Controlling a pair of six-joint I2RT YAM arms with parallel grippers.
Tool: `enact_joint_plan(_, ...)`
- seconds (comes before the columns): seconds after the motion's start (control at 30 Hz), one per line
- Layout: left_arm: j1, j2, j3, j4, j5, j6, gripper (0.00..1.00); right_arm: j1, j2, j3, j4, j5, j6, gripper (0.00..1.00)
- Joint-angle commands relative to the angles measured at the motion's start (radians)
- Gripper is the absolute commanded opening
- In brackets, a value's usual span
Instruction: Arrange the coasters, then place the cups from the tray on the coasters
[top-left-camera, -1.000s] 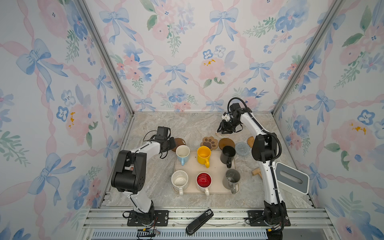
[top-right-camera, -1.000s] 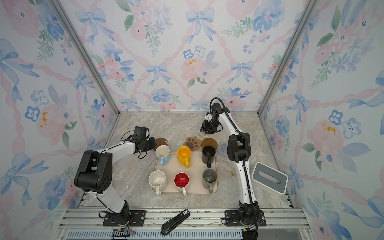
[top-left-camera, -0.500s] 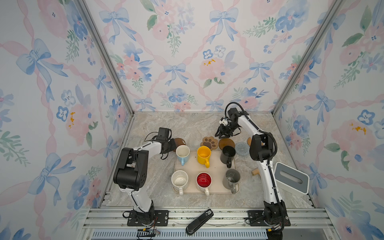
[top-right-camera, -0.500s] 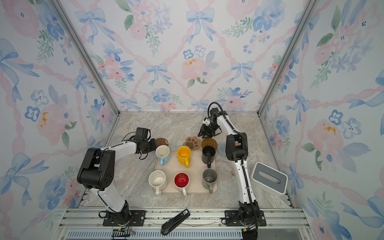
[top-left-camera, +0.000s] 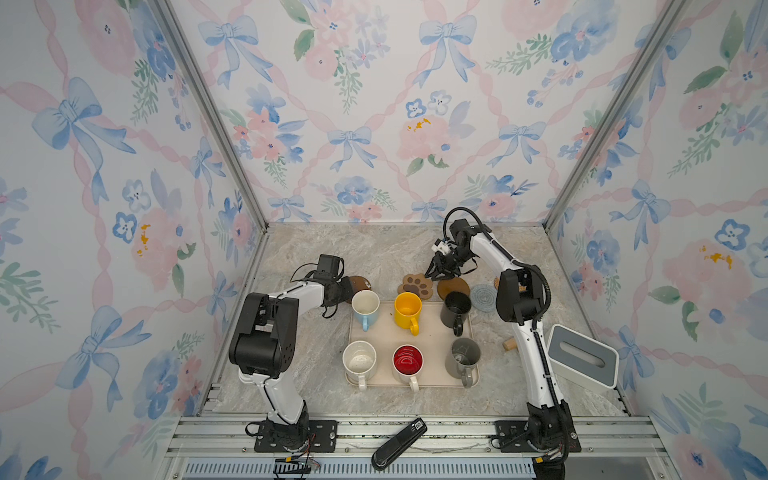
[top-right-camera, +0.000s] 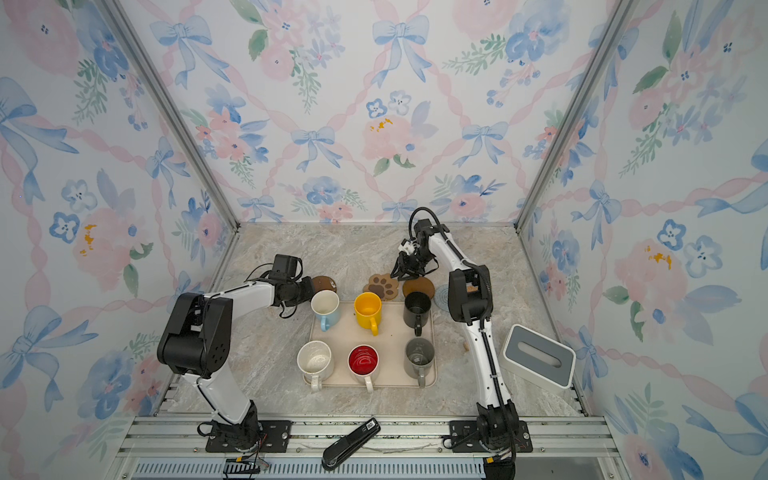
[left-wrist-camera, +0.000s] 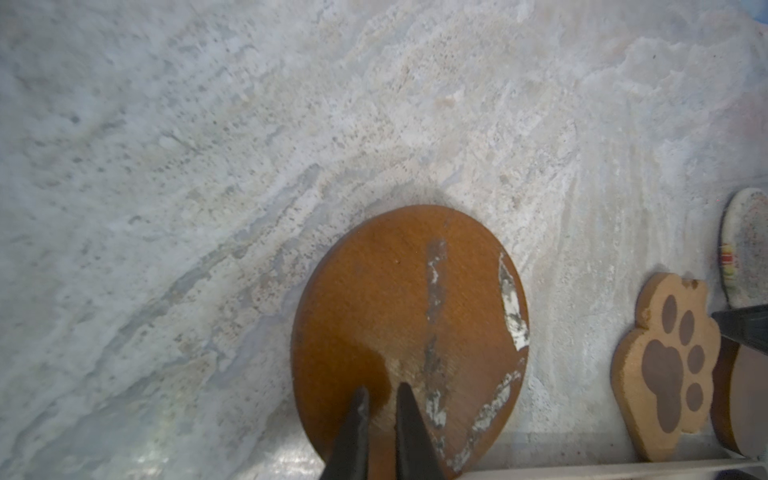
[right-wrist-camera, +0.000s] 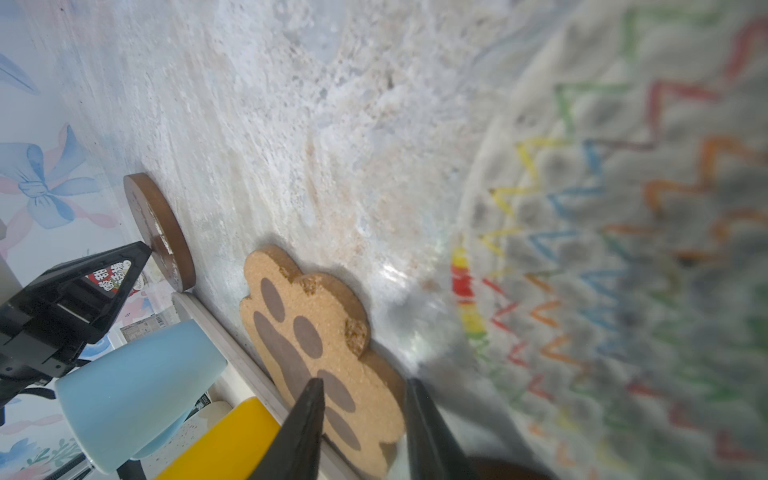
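Your six mugs (top-left-camera: 407, 307) stand upright on the beige tray (top-left-camera: 432, 334); dark brown coaster (top-left-camera: 360, 282), paw-shaped coaster (top-left-camera: 417, 286), wooden disc (top-left-camera: 452, 286) and crocheted coaster (top-left-camera: 483, 296) lie flat behind it.

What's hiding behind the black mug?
A brown round coaster lies behind the black mug. The mug covers its near edge, so that part cannot be seen.

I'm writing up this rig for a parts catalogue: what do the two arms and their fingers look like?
Both the left arm and right arm have white tube links joined by black motor housings. Thin black cables loop at each wrist; a ribbed black hose runs along the right arm. The fingers are black, tapering to points.
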Motion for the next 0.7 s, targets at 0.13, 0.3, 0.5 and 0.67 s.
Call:
enact_joint_plan(0.13,-0.004,0.025,0.015,-0.018,0.009,-0.007,0.12,0.035,0.022,-0.048,0.014,-0.091,0.021,0.3)
enact_joint_plan(0.3,-0.003,0.001,0.01,-0.018,-0.01,-0.007,0.12,0.058,0.029,-0.049,0.032,-0.115,0.037,0.29)
enact_joint_plan(0.5,0.022,-0.029,0.012,-0.019,-0.021,-0.007,0.12,0.081,0.04,-0.044,0.069,-0.161,0.068,0.29)
enact_joint_plan(0.67,0.041,-0.055,0.002,-0.019,-0.026,-0.001,0.13,0.1,0.048,-0.041,0.116,-0.188,0.106,0.28)
